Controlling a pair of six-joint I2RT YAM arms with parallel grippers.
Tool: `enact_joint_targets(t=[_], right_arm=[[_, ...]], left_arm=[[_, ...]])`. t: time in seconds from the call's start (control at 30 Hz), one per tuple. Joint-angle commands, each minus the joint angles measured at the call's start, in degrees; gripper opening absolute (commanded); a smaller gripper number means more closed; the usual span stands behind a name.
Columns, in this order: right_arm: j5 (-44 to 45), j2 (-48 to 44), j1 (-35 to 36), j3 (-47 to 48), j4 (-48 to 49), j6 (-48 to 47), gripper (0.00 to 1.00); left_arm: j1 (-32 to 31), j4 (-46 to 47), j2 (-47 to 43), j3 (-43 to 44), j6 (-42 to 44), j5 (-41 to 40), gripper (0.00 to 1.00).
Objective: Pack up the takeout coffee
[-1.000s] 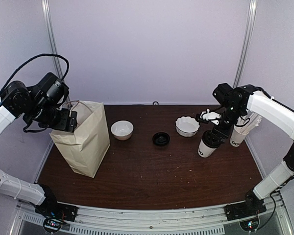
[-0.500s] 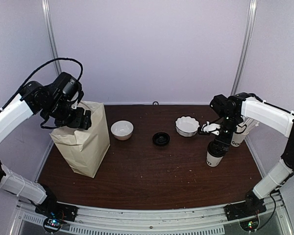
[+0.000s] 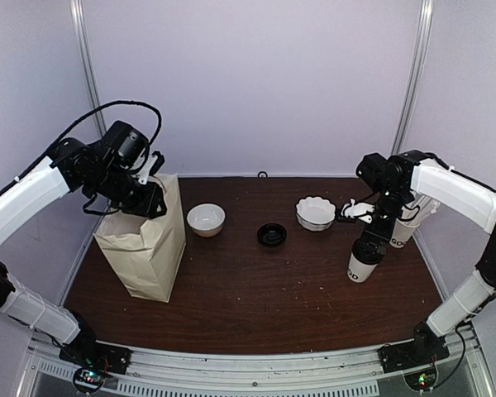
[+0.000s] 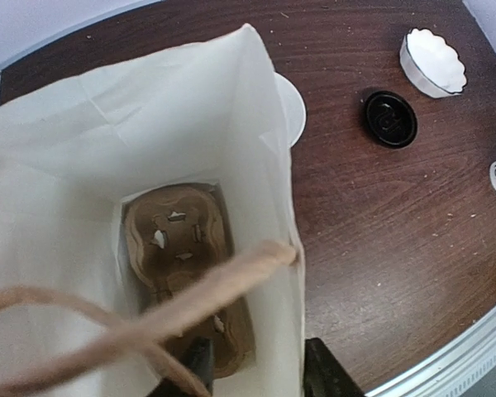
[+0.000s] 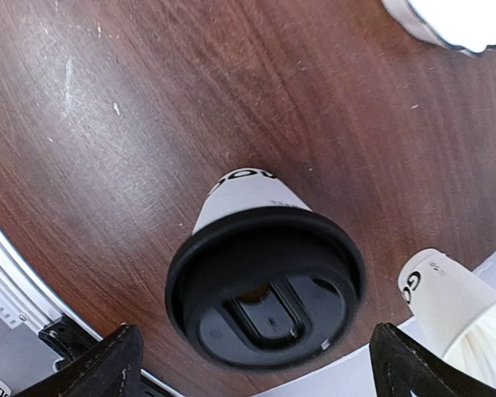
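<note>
change, top view: left gripper (image 3: 147, 198) has swung in and farther back with the paper bag (image 3: 145, 252), which now stands straighter. Right gripper (image 3: 372, 246) has brought the coffee cup (image 3: 360, 270) nearer, away from the scalloped bowl (image 3: 316, 213).
layout, top view: cup at right, well apart from the bag at left. Plain bowl (image 3: 206, 219) and loose black lid (image 3: 272, 235) lie between. Stick cup (image 3: 403, 230) just beside it, far-right.
left wrist: jaws straddle the bag's right wall; can't tell whether they pinch it. Cardboard carrier (image 4: 182, 265) lies in the bag's bottom, and the handle (image 4: 149, 318) crosses its mouth.
right wrist: cup lid (image 5: 264, 281) is seated. Fingers (image 5: 107, 364) spread wider than the lid, gripping nothing.
step: likely releasing the cup.
how: keep the fingers open clear of the lid rim and leave the cup upright. Left holds the mouth open, handle aside.
</note>
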Motion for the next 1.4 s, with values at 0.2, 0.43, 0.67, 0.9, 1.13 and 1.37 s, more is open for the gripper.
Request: enact_joint_targets(t=[0.2,0.43,0.67,0.9,1.13,1.37], right_arm=[[-2.6,-3.9,0.0,8.8,-3.6,1.6,0.99],[-25.2,-7.9,1.0,15.6,-2.2,-3.2,0.96],[-34.4,-7.9,9.1,21.8,2.1,-4.2,0.96],[-42.1,-4.2,13.8,26.6,6.3,-2.7,0.96],[-42.8,-0.4,16.7,29.1,11.5,1.4,0.96],[-42.2,1.3,19.0,29.0,11.6,0.0,0.96]], left_arm=[[-3.6,0.8,-3.0,5.1,7.8,12.7,0.11],[-13.1,-0.6,0.4,10.6,12.9,15.0,0.00],[-19.8,-0.2,5.4,15.2,17.5,18.1,0.00],[-23.3,6.6,7.5,15.8,17.7,20.5,0.00],[-23.4,4.4,7.1,18.5,15.1,11.1,0.51],[-24.3,2.8,0.7,22.0,11.8,2.3,0.69]])
